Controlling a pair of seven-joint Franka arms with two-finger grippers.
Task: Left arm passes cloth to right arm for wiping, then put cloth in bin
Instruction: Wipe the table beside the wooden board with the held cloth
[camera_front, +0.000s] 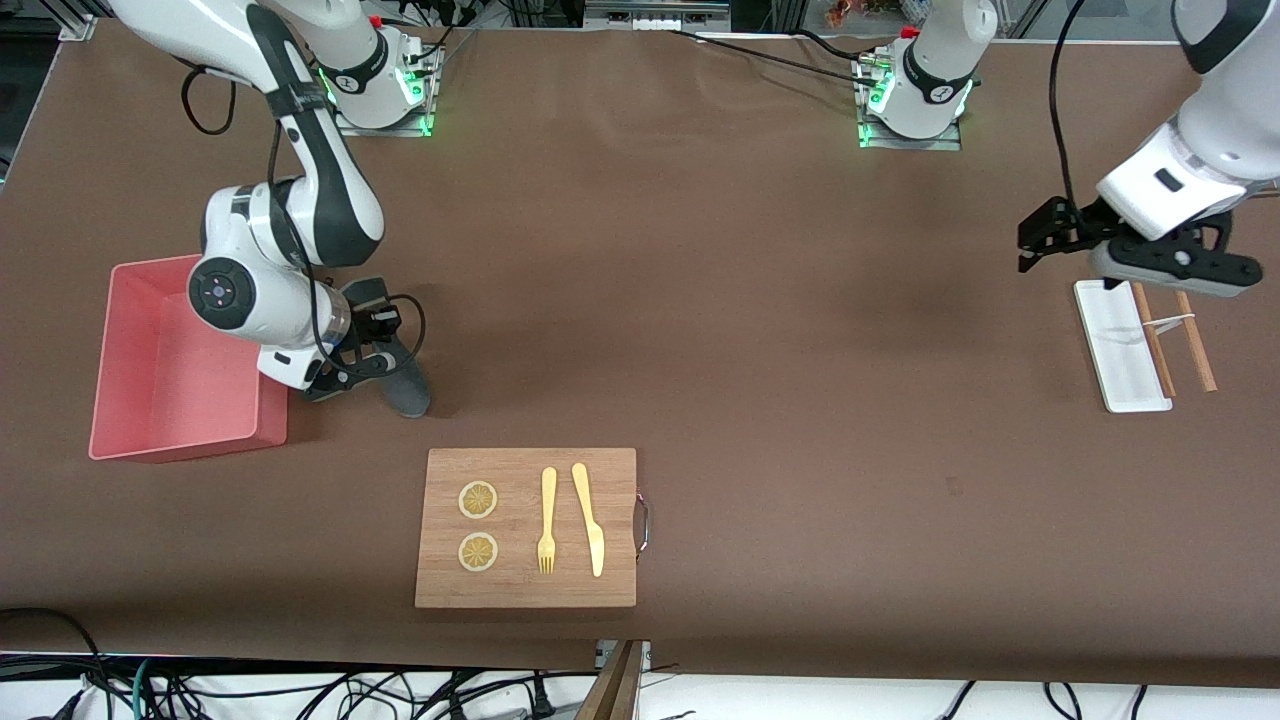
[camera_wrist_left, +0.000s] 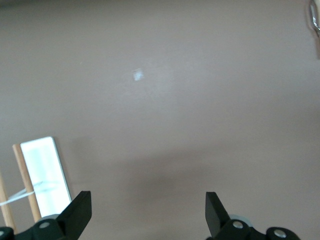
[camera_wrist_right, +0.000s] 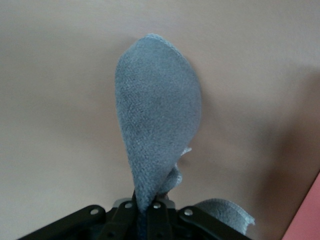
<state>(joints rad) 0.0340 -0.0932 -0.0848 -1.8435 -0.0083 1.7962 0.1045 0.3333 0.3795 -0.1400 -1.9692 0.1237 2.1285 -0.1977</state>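
Observation:
My right gripper is shut on the cloth, low over the table beside the pink bin, at the right arm's end. In the right wrist view the dark grey cloth sticks out from between the closed fingers as a folded lobe over the brown table, and a corner of the bin shows at the edge. My left gripper hangs open over the white tray at the left arm's end. Its fingertips stand wide apart around my left gripper's centre with only bare table between them.
A wooden board lies nearer the front camera, carrying two lemon slices, a fork and a knife. The white tray has wooden legs beside it.

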